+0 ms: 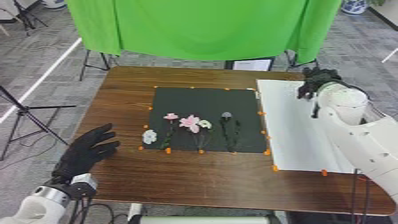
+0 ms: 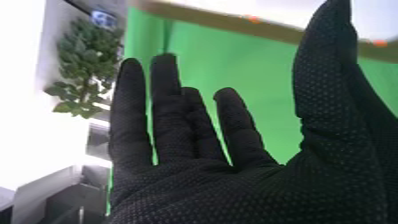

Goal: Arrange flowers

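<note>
Lying on the dark sheet (image 1: 204,95), the flowers sit mostly in its nearer half — small pink flower (image 1: 171,116), bigger pink flower (image 1: 190,123), pale flower (image 1: 205,124), greyish-purple flower (image 1: 226,114), stems toward the near edge. White flower (image 1: 149,136) is at the sheet's left edge. Right hand (image 1: 318,81) is at the far end of the white sheet (image 1: 298,130) — right wrist view has its fingers (image 2: 164,110) straight and apart, thumb spread wide. Left hand (image 1: 80,156) is at the table's (image 1: 178,180) left edge, fingers extended, slightly apart. Green cloth (image 1: 195,30) hangs beyond.
</note>
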`<state>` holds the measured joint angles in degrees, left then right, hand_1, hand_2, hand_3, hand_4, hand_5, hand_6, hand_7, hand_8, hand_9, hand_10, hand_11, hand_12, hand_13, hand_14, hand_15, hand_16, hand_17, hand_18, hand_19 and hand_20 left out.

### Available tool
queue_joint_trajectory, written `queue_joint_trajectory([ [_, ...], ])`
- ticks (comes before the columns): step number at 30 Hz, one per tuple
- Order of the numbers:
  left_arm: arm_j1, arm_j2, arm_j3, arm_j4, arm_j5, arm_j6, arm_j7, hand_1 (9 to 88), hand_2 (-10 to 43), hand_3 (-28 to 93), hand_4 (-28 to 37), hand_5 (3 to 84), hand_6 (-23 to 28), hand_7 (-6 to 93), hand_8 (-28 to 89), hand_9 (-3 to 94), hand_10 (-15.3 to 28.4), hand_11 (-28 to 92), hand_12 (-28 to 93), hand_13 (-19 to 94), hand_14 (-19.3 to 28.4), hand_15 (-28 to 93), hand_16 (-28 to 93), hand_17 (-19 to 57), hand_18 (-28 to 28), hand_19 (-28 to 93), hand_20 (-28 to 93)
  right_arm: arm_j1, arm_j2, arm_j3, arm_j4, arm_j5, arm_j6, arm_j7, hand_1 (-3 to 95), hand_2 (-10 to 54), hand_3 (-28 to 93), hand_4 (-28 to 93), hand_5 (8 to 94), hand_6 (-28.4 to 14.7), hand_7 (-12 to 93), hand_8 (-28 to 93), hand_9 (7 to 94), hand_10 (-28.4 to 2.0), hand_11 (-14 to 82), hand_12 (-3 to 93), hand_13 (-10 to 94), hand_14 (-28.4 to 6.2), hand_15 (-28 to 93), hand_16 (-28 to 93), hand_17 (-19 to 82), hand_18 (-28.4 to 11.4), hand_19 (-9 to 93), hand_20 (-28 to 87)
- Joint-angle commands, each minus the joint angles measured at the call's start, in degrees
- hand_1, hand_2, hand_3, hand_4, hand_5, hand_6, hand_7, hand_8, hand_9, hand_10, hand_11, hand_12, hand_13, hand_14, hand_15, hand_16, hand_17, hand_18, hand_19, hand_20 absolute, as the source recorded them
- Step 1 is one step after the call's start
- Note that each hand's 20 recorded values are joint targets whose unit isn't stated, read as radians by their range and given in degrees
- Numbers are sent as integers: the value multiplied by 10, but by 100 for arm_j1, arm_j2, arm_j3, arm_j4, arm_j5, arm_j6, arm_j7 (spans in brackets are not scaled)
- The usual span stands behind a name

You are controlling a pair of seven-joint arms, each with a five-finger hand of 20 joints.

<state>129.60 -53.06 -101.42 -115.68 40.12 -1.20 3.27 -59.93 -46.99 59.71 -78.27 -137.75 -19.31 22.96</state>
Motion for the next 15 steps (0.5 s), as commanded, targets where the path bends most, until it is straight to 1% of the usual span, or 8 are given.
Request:
queue_joint_trajectory([
  [1,67,-9,-36,-33,3,5,-46,260,-21,721,-283,306,60,223,-121,255,133,290,145,229,181,428,-51,-77,223,470,56,1,19,-36,333,-208,-181,14,272,-95,902,-283,196,-53,309,-134,309,-135,127,214,392,-68,357,223,97,-185,549,309],
  [5,69,-25,-29,-27,26,-2,-78,260,-21,721,-283,305,60,224,-121,255,134,289,144,229,181,428,-51,-77,223,470,56,28,32,-216,435,-382,-32,128,286,-95,912,-283,225,-44,337,-151,358,-133,139,192,427,-55,402,211,106,-185,555,310],
  [8,66,-19,-17,-21,21,-34,-56,259,-21,722,-283,305,60,223,-122,255,134,290,145,229,181,427,-51,-77,223,470,55,47,37,-310,481,-412,145,95,312,-95,915,-283,274,-37,355,-162,415,-128,153,177,481,-41,441,204,128,-181,572,314],
  [10,28,-20,-1,-2,27,-59,-77,260,-21,721,-283,305,60,224,-121,255,134,291,145,229,181,427,-51,-77,223,470,56,62,41,-371,543,-445,327,-5,328,-95,909,-283,306,-22,376,-177,456,-116,169,167,517,-33,459,202,141,-180,585,318],
  [12,4,-9,16,10,31,-66,-83,260,-20,721,-283,306,59,224,-122,255,134,291,145,230,180,427,-51,-77,222,469,56,60,40,-415,597,-591,490,-108,346,-95,903,-283,347,-1,404,-196,505,-86,191,164,559,-24,480,205,151,-179,593,322],
  [13,-8,-6,19,14,34,-74,-91,260,-20,721,-283,305,59,224,-121,255,134,290,145,229,181,426,-51,-77,222,469,55,40,50,-425,613,-605,628,-165,356,-95,892,-283,371,6,413,-204,538,-77,204,163,578,-22,487,219,158,-176,595,324],
  [14,-15,1,23,15,29,-72,-94,260,-20,721,-283,305,59,224,-121,255,134,290,145,229,181,427,-51,-77,222,469,55,39,43,-454,652,-615,787,-198,361,-95,886,-283,384,12,421,-210,549,-73,209,162,587,-20,484,237,162,-175,596,327],
  [15,-15,2,23,11,32,-75,-92,260,-20,721,-283,305,60,224,-121,255,134,290,145,229,181,427,-51,-77,222,469,55,30,42,-468,678,-642,927,-226,375,-95,867,-283,407,22,434,-216,572,-67,220,164,606,-11,481,278,167,-172,597,330],
])
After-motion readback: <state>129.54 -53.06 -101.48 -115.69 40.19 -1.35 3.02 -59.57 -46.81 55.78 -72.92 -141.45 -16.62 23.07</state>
